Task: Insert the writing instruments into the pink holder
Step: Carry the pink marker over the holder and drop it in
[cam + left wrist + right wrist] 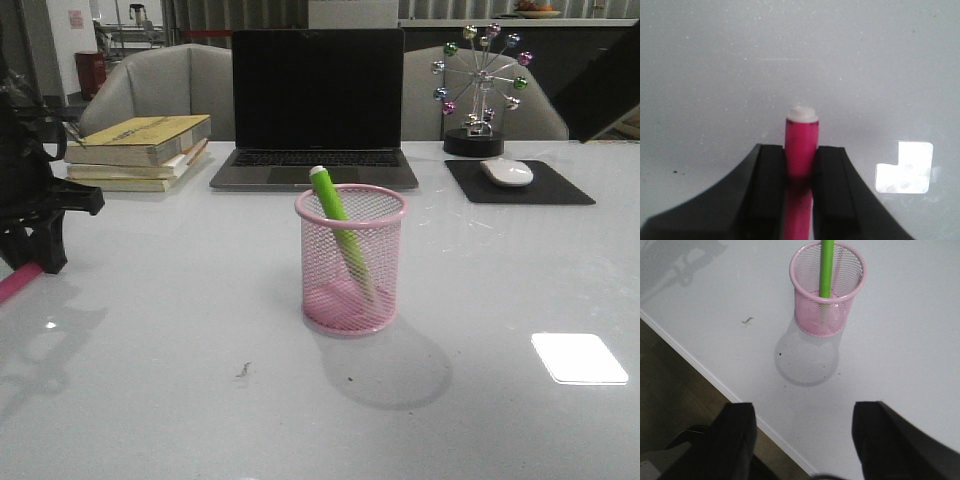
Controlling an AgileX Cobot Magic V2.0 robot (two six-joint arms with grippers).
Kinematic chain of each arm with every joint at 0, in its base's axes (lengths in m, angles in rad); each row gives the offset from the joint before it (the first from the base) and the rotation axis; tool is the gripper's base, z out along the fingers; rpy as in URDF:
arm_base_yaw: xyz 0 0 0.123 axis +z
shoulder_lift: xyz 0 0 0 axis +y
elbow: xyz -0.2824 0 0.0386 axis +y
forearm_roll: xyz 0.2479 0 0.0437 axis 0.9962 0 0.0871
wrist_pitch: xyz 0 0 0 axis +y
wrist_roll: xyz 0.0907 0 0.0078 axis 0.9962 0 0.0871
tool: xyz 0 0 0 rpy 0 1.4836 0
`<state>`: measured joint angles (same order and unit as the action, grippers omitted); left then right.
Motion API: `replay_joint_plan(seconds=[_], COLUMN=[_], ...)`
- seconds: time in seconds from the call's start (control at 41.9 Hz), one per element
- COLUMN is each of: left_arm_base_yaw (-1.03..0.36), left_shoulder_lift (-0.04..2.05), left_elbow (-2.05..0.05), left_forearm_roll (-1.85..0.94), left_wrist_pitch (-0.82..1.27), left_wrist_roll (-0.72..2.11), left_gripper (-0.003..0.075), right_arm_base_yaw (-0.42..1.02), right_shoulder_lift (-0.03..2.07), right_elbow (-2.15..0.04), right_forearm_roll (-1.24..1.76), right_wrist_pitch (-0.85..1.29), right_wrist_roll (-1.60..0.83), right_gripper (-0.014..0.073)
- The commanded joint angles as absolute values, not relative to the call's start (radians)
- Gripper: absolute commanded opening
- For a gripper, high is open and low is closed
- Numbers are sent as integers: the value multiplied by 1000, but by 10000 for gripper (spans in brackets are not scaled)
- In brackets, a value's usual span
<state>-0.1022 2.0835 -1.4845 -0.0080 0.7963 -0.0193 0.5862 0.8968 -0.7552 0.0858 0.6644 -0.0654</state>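
Note:
The pink holder [351,260] stands upright mid-table, and the right wrist view also shows this mesh cup [827,290]. A lime green marker [338,225] leans inside it, whitish end up, poking above the rim; in the right wrist view the green marker [826,267] appears too. My left gripper [800,150] is shut on the magenta marker [801,145], whose whitish end points past the fingertips. In the front view the left gripper [35,262] hangs low at the table's far left, with the magenta marker [18,283] sticking out below it. My right gripper [802,412] stands open and empty, well away from the cup.
A laptop [318,110] stands behind the cup, with stacked books [140,150] at the back left. A mouse [507,172] on a black pad [560,190] and a ferris-wheel ornament [480,85] sit at the back right. The table's edge [700,365] runs below the right gripper.

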Motion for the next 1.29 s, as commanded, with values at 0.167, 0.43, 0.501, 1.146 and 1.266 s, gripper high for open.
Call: replay_joint_plan(seconds=[0.167, 0.43, 0.501, 1.146, 1.266], left_arm_base_yaw=[-182, -393, -471, -825, -816], left_shoulder_lift=[1781, 1434, 1394, 1779, 1805], left_elbow=[-1337, -996, -916, -874, -874], left_forearm_roll=[-36, -60, -60, -60, -60], left_wrist_pitch=[550, -134, -332, -1029, -1033], left_wrist_roll=[24, 24, 22, -32, -32], left_gripper=[93, 93, 93, 111, 257], right_arm_base_yaw=[589, 589, 589, 589, 589], right_shoulder_lift=[886, 886, 886, 886, 886], right_elbow=[-783, -783, -783, -783, -783], right_forearm_roll=[79, 79, 79, 79, 79], right_wrist_pitch=[605, 605, 605, 605, 605], right_wrist_roll=[-71, -71, -71, -71, -71], right_gripper=[517, 517, 517, 517, 517])
